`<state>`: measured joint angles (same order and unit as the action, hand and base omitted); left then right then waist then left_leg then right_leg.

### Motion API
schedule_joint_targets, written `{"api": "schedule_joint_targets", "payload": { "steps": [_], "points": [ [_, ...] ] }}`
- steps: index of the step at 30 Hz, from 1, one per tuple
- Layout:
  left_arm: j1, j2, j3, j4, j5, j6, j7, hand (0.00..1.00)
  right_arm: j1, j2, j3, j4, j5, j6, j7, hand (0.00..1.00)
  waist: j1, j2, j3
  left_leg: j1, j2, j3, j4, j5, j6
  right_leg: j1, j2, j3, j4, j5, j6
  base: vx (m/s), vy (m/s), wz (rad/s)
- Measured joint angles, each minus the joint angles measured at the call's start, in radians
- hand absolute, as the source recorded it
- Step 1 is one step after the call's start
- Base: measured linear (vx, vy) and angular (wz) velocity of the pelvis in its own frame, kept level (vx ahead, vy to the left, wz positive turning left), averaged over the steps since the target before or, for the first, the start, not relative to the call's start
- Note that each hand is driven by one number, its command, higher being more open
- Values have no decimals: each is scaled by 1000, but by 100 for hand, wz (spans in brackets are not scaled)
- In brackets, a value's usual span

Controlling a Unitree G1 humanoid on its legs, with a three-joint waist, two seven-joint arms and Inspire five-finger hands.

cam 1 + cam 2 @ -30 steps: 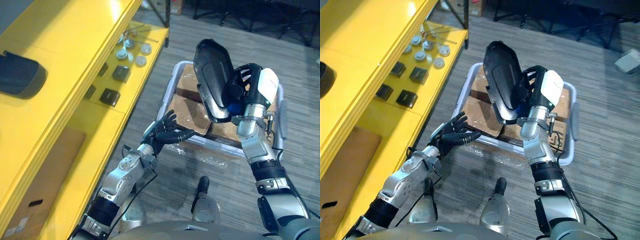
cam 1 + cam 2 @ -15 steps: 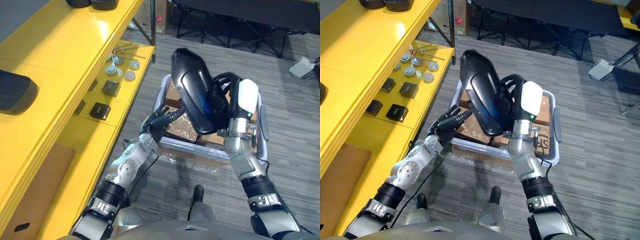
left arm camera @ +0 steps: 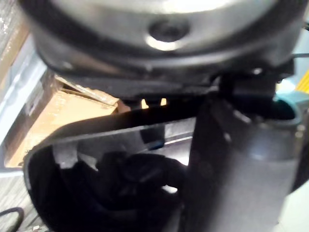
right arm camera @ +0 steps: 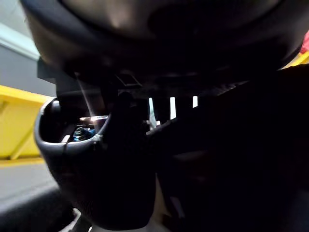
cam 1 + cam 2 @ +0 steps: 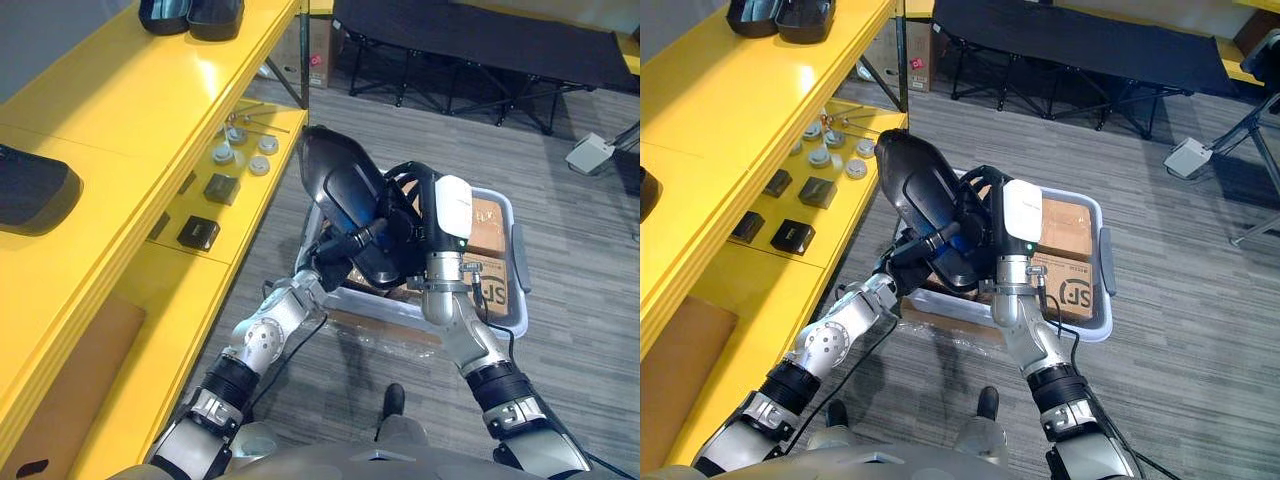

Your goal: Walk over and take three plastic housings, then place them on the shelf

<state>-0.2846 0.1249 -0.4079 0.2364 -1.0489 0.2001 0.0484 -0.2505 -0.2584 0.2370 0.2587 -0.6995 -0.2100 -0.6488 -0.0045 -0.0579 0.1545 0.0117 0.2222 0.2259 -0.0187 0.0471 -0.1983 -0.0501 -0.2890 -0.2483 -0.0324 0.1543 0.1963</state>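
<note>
The left hand [image 5: 335, 252] is the nearest one. It reaches up from the lower left, and its fingers [image 5: 365, 235] are stretched almost straight, lying flat on the lower part of the black glossy plastic housing [image 5: 345, 185]. They do not close around it.

The right hand [image 5: 418, 200] is beside it and holds this long, rounded shell from the other side. Its fingers are curled around the edge of the housing and grip it firmly. The housing stands tilted in the air, with its narrow end pointing up and toward the shelf. In the left wrist view the hollow inner side of the housing [image 3: 106, 183] shows.

Under both hands and the housing a light grey plastic crate [image 5: 520, 262] stands on the grey wood-pattern floor [image 5: 580, 330]. Brown cardboard boxes [image 5: 488, 215] lie in it.

On the robot's left is the yellow metal shelf [image 5: 120, 110]. A second dark housing [image 5: 35, 190] lies on its upper board, near the left edge of the view. Two more dark housings [image 5: 190, 15] lie together at the far end of the same board. On the lower board there are small black boxes [image 5: 197, 232], and farther away some round pale discs [image 5: 245, 158]. A brown cardboard sheet [image 5: 70, 380] is at the bottom level.

Behind the crate a black folding cot [image 5: 470, 40] stands, and a small white box [image 5: 592, 152] lies on the floor at the right.
</note>
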Motion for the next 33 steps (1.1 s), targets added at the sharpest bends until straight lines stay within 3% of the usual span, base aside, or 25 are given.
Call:
{"api": "schedule_joint_targets", "payload": {
  "steps": [8,14,21,22,27,29,33],
  "points": [
    [0,2,-24,1,-10,-53,15,0,5,20,16,-23,10,3,0,0,-4,0,-4,1,0,-12,2,0,0,17,0,-14,-8,0,1,-3,-2,4],
    [4,27,-46,5,-48,-138,7,0,30,33,48,-78,9,-3,-21,0,2,-10,-37,0,-1,-12,8,-8,0,25,-1,-18,-20,2,3,0,0,0],
    [48,40,-60,5,-127,-169,-62,0,82,37,46,-85,9,-77,-60,0,-6,-14,-44,11,-1,-3,15,-20,0,34,-2,-17,-23,1,3,0,2,-3],
    [65,40,-60,5,-131,-176,-83,0,103,38,46,-88,8,-95,-63,100,-6,-14,-44,14,-1,0,15,-22,0,34,-2,-15,-23,0,3,1,4,-6],
    [99,42,-57,5,-142,-188,-128,0,161,40,42,-87,9,-168,-93,100,-3,-14,-44,14,-1,1,14,-23,0,34,-3,-15,-23,-1,4,0,1,-1],
    [99,10,-26,0,-220,-246,-138,0,207,48,51,-84,10,-189,-119,100,-1,-14,-44,14,-1,1,14,-23,0,34,-3,-16,-23,-1,4,0,0,0],
    [101,-15,3,-42,-184,-324,-139,0,222,108,73,-84,47,-211,-150,100,-2,-8,-55,20,-1,2,7,-21,-2,36,-2,-20,-21,-1,3,0,0,0]
  ]
}}
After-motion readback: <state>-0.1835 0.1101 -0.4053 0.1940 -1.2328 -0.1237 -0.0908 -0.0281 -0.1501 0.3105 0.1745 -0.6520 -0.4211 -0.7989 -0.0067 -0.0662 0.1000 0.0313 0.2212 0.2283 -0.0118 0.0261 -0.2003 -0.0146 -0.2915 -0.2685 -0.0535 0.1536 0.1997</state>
